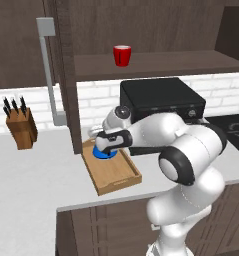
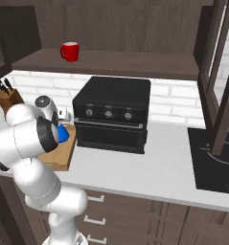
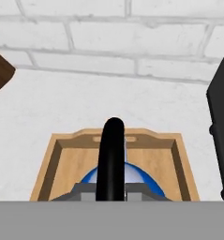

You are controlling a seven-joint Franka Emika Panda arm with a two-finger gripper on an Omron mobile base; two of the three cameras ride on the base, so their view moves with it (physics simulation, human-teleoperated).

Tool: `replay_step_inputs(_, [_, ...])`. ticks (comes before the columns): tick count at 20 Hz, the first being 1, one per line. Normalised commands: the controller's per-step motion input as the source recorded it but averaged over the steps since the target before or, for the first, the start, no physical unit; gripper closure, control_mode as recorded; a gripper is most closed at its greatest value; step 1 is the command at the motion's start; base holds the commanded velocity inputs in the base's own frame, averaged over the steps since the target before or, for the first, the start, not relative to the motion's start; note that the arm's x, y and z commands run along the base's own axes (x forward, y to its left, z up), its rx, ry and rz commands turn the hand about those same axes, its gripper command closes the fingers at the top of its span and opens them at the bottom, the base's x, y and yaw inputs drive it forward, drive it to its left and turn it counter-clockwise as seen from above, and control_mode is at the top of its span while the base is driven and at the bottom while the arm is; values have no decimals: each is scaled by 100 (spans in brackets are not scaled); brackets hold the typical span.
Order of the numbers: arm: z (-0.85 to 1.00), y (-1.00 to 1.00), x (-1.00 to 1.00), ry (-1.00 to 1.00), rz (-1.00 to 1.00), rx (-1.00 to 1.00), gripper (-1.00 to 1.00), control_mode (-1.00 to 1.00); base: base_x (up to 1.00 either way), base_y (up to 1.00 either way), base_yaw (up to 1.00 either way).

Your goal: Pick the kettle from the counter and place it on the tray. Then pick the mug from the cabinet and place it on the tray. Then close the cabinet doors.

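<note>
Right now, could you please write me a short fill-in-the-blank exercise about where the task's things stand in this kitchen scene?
1. The blue kettle sits over the light-wood ____.
2. The red mug stands on the cabinet ____.
3. The knife block stands on the ____.
4. The gripper is at the kettle's black ____.

Missing words: tray; shelf; counter; handle

Arm folds low and forward, elbow bulging high, forearm angling down to the left; wrist tips the gripper (image 1: pixel 104 150) downward; jaws pinch tight on the kettle's (image 1: pixel 104 154) black handle.
</note>
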Motion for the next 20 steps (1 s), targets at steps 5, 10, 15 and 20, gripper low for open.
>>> replay_step_inputs(5, [-12,6,0,0,0,0,100,-100,0,0,0])
replay_step_inputs(10, [-12,0,-7,0,0,0,-100,-100,0,0,0])
replay_step_inputs(15, [-4,-11,-39,1,-4,0,-100,-100,0,0,0])
replay_step_inputs(20, [7,-15,-33,4,-7,3,-100,-100,0,0,0])
